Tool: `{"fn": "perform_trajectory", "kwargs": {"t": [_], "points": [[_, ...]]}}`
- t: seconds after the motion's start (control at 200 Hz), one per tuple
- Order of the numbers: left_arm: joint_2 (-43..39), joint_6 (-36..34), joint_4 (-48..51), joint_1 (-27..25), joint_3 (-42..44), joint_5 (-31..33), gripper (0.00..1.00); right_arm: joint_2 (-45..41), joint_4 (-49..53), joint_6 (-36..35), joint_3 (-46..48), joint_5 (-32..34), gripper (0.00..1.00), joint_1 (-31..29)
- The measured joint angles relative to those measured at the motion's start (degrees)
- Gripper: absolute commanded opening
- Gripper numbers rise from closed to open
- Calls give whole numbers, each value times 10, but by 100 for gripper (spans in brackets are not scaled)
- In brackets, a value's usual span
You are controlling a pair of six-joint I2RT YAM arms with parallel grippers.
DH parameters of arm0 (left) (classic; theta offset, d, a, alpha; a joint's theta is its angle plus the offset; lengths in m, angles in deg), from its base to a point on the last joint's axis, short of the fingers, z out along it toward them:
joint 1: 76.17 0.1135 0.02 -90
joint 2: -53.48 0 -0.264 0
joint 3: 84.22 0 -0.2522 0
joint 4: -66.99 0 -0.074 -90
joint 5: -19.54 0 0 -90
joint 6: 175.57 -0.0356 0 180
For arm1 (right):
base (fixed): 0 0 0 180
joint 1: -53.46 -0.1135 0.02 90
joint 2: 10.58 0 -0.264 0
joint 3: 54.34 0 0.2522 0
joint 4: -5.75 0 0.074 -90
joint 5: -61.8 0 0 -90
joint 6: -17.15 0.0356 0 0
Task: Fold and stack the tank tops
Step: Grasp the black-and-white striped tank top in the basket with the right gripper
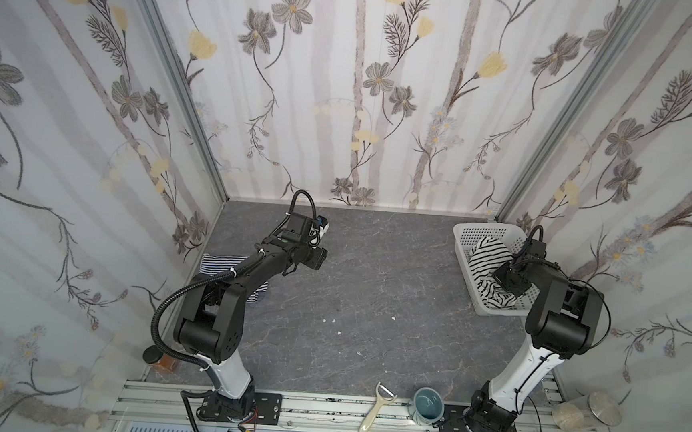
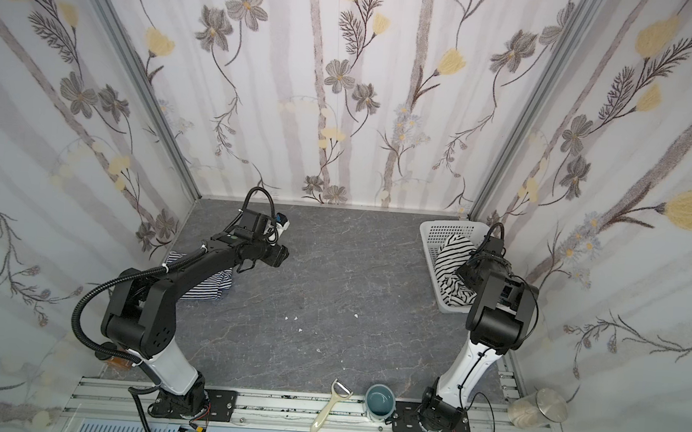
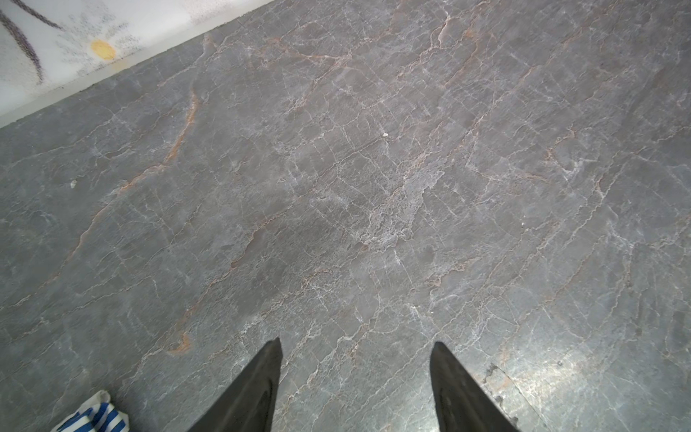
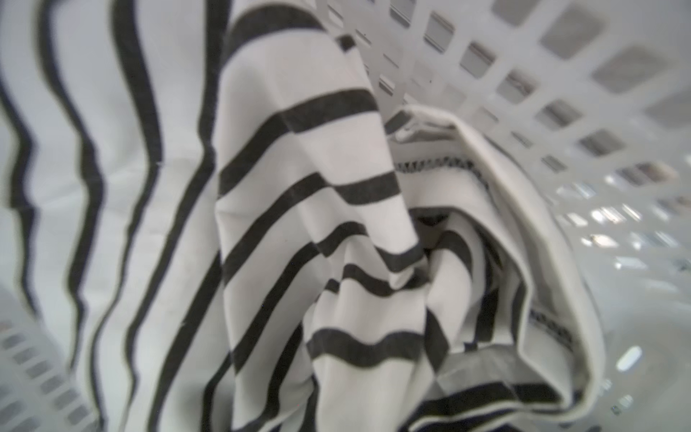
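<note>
By the worktop's (image 1: pixel 371 310) left edge lies the navy-striped tank top (image 1: pixel 214 264); the left end effector (image 3: pixel 357 344) near it hangs open, empty. In the far right corner the black-striped tank top (image 1: pixel 487 256) lies bunched along the white basket (image 1: pixel 466 234); the right end effector (image 1: pixel 500 283), closed, is buried in its near end, likely pinching cloth.

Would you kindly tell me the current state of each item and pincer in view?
Black-striped tank top: crumpled, in basket.
Navy-striped tank top: lying on table, partly hidden.
Basket: upright, holding one top.
Left pincer: open, empty.
Right pincer: shut, down in the basket.
Mug: upright.
</note>
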Motion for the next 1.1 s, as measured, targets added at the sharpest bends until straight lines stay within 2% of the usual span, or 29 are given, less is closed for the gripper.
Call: {"fn": "perform_trajectory", "kwargs": {"t": [0.285,0.56,0.874,1.099], "points": [[0,-5,2,3,-6,4,65,-175,-7,13,28,-65,0,-1],[6,14,12,24,-26,-23,65,-322,13,32,-33,-122,0,-14],[0,33,13,74,-40,-63,65,-453,64,58,-144,-141,0,-129],[-17,34,13,106,-33,-75,64,-442,49,81,-186,-174,0,-263]]}}
